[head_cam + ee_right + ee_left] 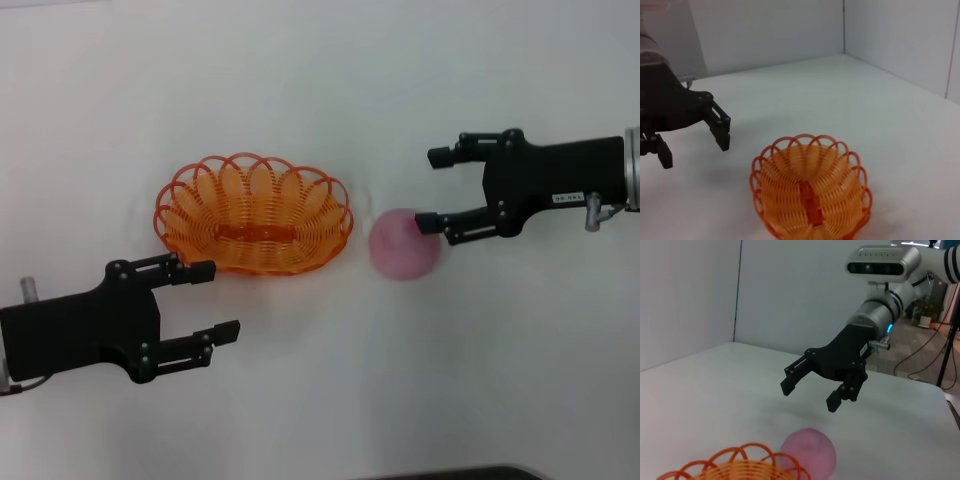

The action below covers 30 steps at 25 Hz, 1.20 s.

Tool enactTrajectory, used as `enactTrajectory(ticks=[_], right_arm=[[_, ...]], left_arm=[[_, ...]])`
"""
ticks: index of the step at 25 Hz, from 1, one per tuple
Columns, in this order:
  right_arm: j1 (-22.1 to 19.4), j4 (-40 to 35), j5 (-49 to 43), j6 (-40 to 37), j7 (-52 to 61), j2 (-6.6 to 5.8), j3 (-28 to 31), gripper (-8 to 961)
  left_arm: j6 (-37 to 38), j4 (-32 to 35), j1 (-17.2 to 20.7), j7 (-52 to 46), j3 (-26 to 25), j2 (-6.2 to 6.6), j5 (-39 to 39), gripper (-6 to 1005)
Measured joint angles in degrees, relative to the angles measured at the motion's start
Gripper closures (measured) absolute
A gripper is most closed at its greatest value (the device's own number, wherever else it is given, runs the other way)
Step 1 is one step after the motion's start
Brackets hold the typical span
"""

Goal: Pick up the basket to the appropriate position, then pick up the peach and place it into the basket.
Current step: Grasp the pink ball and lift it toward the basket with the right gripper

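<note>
The orange open-weave basket [200, 225] stands empty on the white table, left of centre. It also shows in the right wrist view [785, 175] and at the edge of the left wrist view [740, 472]. The pink peach [400, 250] lies on the table just right of the basket, apart from it; it shows in the left wrist view too [809, 452]. My right gripper [433, 190] is open and empty. It hovers above the peach's far right side [810, 396] without touching it. My left gripper [215, 301] is open and empty, just in front of the basket's near left rim [694, 150].
The white table [320, 400] is walled by white panels [890, 35] at its back and side. A dark strip [450, 474] shows at the table's near edge.
</note>
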Motion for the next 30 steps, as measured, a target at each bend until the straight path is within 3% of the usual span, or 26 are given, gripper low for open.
enactTrajectory(ticks=[17, 26, 30], right_arm=[[-2.3, 0.0, 0.0, -1.6, -0.8, -0.16, -1.7, 65], [1.9, -1.1, -2.1, -7.3, 21.8, -3.61, -1.9, 65], [5.0, -4.7, -9.6, -9.8, 33.7, -3.61, -1.9, 65]], left_arm=[[-3.6, -3.7, 0.2, 2.5, -1.0, 0.33, 1.5, 295], [-2.6, -3.5, 0.4, 1.7, -2.1, 0.35, 1.5, 295], [-2.5, -3.4, 0.7, 1.7, -2.4, 0.35, 1.5, 296]])
